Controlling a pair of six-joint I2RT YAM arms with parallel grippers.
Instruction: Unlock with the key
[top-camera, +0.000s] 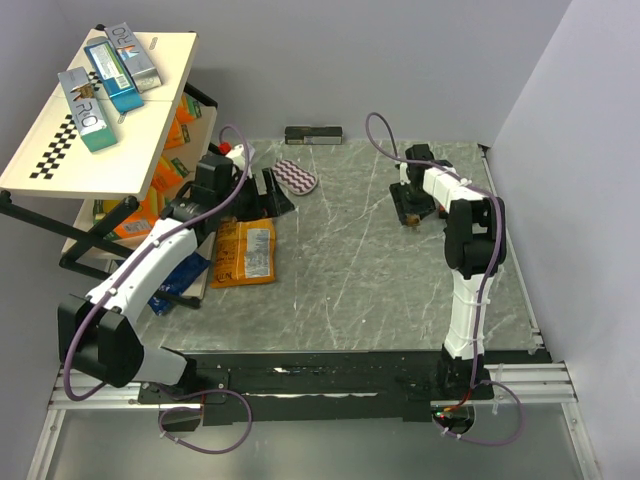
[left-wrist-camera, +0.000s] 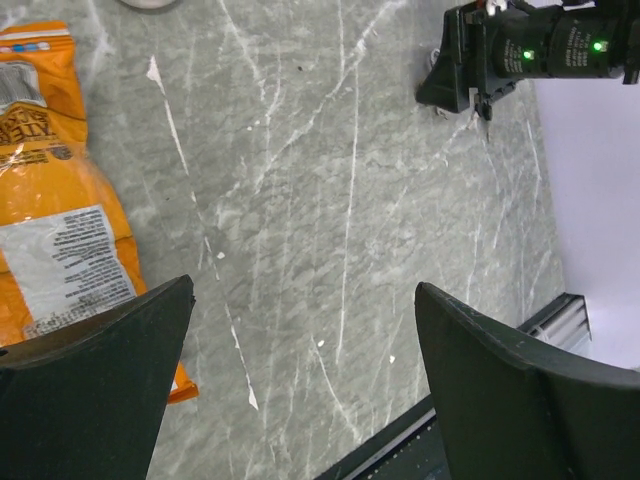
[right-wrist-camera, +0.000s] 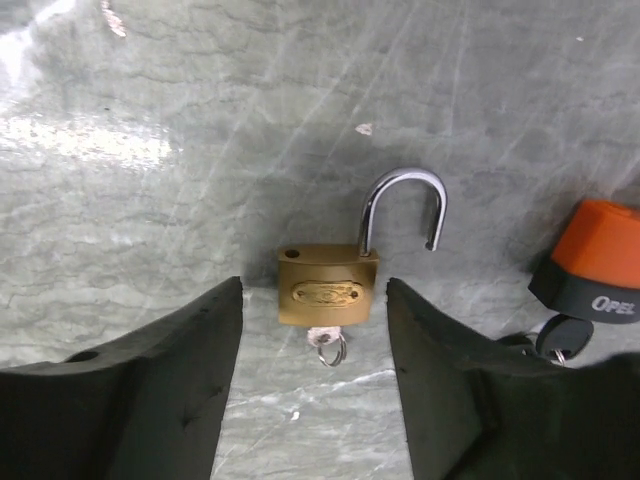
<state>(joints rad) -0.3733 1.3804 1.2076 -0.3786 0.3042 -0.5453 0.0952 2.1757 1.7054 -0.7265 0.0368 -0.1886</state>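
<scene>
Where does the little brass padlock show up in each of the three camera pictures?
Top external: the brass padlock is a brownish speck at the tip of the right gripper, right of centre.
Left wrist: not discernible; the right gripper shows at the top right.
Right wrist: the brass padlock sits in the centre, between the fingers, shackle open.
Shared landmark: the right gripper.

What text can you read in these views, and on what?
"OPEL": on the black band of the orange padlock.
Brass padlock: oval stamp, unreadable.
Orange bag: print too blurred to read.
Shelf boxes: lettering too small to read.
</scene>
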